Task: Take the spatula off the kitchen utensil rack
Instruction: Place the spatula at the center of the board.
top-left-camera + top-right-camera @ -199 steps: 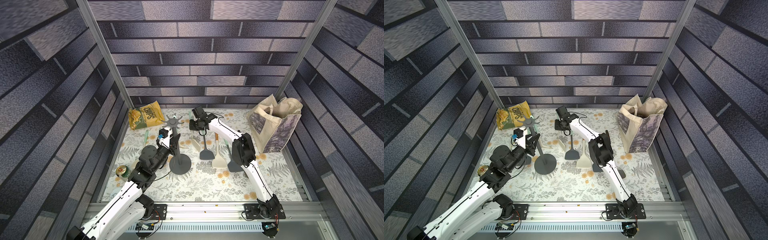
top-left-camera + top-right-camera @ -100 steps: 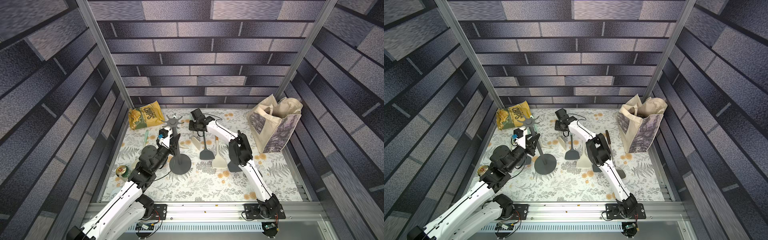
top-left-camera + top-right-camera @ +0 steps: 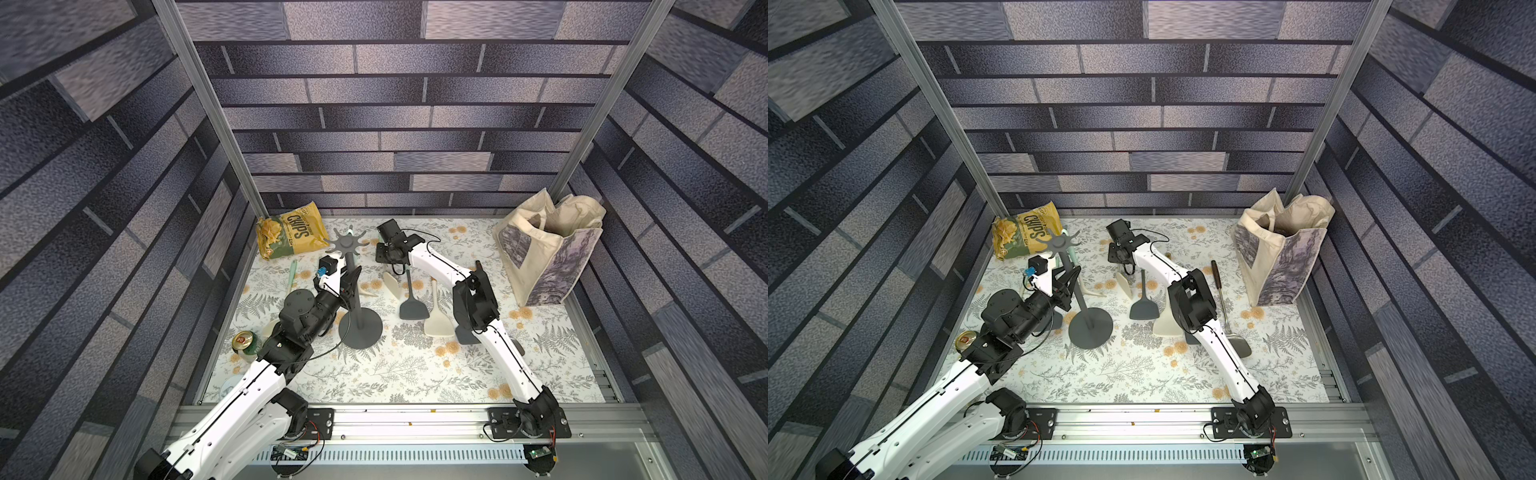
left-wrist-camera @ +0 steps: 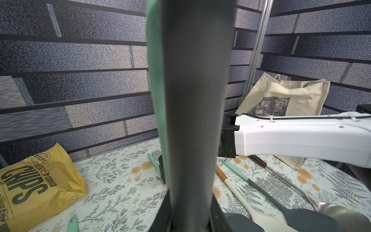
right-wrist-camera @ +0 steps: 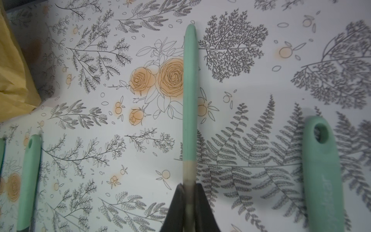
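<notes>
Right gripper (image 5: pixel 188 188) pinched shut on spatula (image 5: pixel 189 96), mint handle. Spatula clear of the hooks, over floral mat (image 5: pixel 80 140), near kitchen utensil rack (image 3: pixel 360 328). Left gripper (image 3: pixel 351 280) clamped narrow round rack's pole.

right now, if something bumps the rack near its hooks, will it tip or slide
Likely to tip rather than slide: the rack has a tall thin pole on a small round base, so a push up high has leverage. The left gripper is clamped on the pole, which should hold it steady. It looks rigid, so it should move as one piece.
</notes>
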